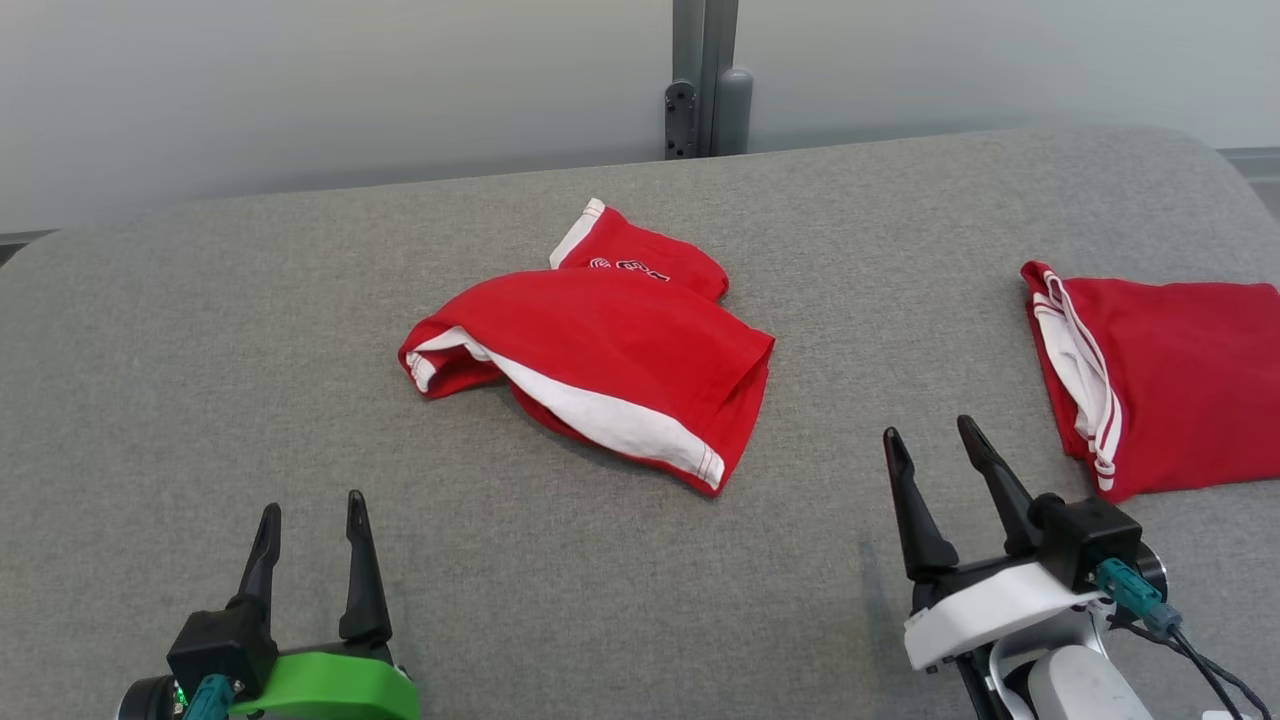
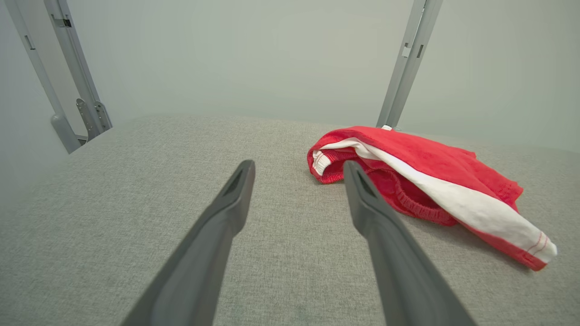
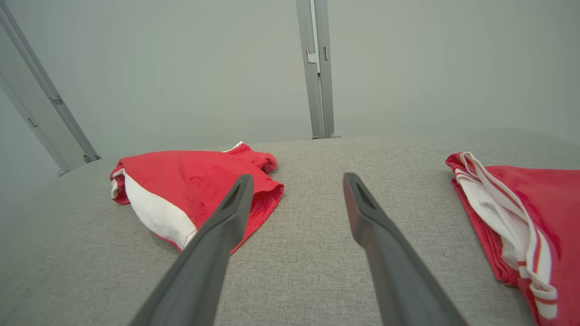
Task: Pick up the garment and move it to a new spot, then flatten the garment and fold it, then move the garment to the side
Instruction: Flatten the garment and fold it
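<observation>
1. The garment [image 1: 600, 350], red with white bands, lay crumpled near the middle of the table [image 1: 200, 380]. Its top fold hid the layers beneath, and one part stuck out behind that fold.
2. A dark print [image 1: 630, 268] on that rear part was half covered and could not be read.
3. A second garment [image 1: 1180, 380], also red with striped white trim, lay at the table's right side, well apart from the first. The right edge of the head view cut it off.
4. The left tool [image 1: 312, 505] was released and empty, its fingers spread, over the near left of the table and well apart from the garment. Its green mount [image 1: 330, 690] was cut off by the bottom edge.
5. The right tool [image 1: 930, 430] was also released and empty. It sat between the two garments and touched neither. Its tips were held clear of the table.
6. The table was covered in grey woven cloth, and its far corners were rounded.
7. Behind the table stood a plain pale wall [image 1: 300, 90]. A grey metal post [image 1: 705, 75] rose upright just past the far edge.
</observation>
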### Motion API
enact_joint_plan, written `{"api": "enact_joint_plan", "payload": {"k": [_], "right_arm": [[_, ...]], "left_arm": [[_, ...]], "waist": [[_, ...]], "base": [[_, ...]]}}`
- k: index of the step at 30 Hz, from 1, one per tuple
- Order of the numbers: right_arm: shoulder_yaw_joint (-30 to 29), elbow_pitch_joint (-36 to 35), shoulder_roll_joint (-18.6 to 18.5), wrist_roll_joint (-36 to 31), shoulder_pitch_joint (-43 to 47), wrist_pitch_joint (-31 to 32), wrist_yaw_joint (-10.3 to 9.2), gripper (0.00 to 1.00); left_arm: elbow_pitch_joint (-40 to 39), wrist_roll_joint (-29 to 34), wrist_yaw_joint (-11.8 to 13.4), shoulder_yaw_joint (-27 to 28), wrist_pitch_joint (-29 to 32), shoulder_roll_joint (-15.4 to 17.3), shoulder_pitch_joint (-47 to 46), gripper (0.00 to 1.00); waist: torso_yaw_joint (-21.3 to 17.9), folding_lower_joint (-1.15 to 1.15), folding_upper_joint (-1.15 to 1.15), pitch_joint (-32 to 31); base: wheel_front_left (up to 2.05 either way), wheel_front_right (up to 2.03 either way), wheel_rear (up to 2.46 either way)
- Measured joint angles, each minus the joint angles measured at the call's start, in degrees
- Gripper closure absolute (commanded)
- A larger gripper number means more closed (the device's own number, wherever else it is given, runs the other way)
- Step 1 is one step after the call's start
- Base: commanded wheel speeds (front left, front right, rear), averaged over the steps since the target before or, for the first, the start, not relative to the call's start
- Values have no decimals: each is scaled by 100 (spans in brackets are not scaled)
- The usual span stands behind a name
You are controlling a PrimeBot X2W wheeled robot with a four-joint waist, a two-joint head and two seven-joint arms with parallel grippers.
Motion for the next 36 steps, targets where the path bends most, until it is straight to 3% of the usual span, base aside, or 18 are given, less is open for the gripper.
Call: {"api": "enact_joint_plan", "payload": {"k": [10,18,19,20,21,24,25,26,30,36], "right_arm": [[920,1057,7,454,-535,219,1,0],[1081,2265,5,850,-1124,103,0,0],[1117,2397,7,921,-1198,73,0,9],[1159,2485,7,1024,-1262,60,1,25],[1206,2565,7,1113,-1332,44,0,50],[1372,2755,7,1252,-1563,-5,0,75],[1414,2770,7,1270,-1628,-18,1,75],[1448,2755,7,1312,-1682,-30,0,100],[1480,2332,4,1404,-1760,-55,0,100],[1705,1081,8,1249,-1538,-60,0,100]], "left_arm": [[110,93,-138,-46,0,-152,-199,0],[171,187,-207,29,-8,-250,-230,0],[182,203,-222,46,-8,-258,-230,0],[193,211,-234,63,-8,-261,-230,0],[201,213,-252,75,-8,-270,-230,0],[221,264,-270,114,-8,-287,-229,0],[232,274,-278,120,-8,-288,-229,0],[237,289,-286,122,-8,-290,-229,0],[271,313,-325,149,-8,-293,-216,0],[356,360,-399,107,-8,-315,-193,0]], "waist": [[509,0,0,226],[1048,0,0,445],[1110,0,0,469],[1156,0,0,489],[1196,0,0,508],[1254,0,0,566],[1244,0,0,574],[1226,0,0,577],[1088,0,0,560],[744,0,0,450]], "base": [[0,0,0],[0,0,0],[0,0,0],[0,0,0],[0,0,0],[0,0,0],[0,0,0],[0,0,0],[0,0,0],[0,0,0]]}}
